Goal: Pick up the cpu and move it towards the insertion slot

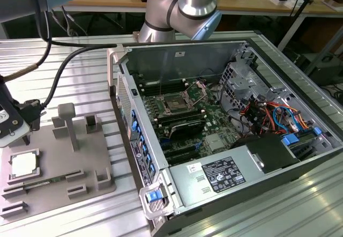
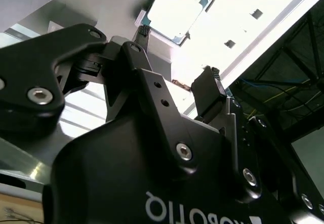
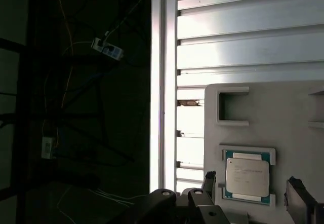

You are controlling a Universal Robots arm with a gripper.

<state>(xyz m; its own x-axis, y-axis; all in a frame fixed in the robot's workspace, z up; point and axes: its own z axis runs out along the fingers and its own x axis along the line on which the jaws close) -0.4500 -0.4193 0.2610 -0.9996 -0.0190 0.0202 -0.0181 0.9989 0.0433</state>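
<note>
Jaws spread wide, holding nothing, hovering over cpu [image 3: 247,176]

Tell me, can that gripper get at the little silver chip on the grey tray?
Probably yes. The gripper hangs open above the cpu, which lies bare in its grey tray, nothing between them.

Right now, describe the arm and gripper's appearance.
The arm is silver-grey tubing with pale blue joint caps, and a black cable runs beside it. The gripper is matte black, with angular linkages, silver bolt heads and white lettering.
</note>
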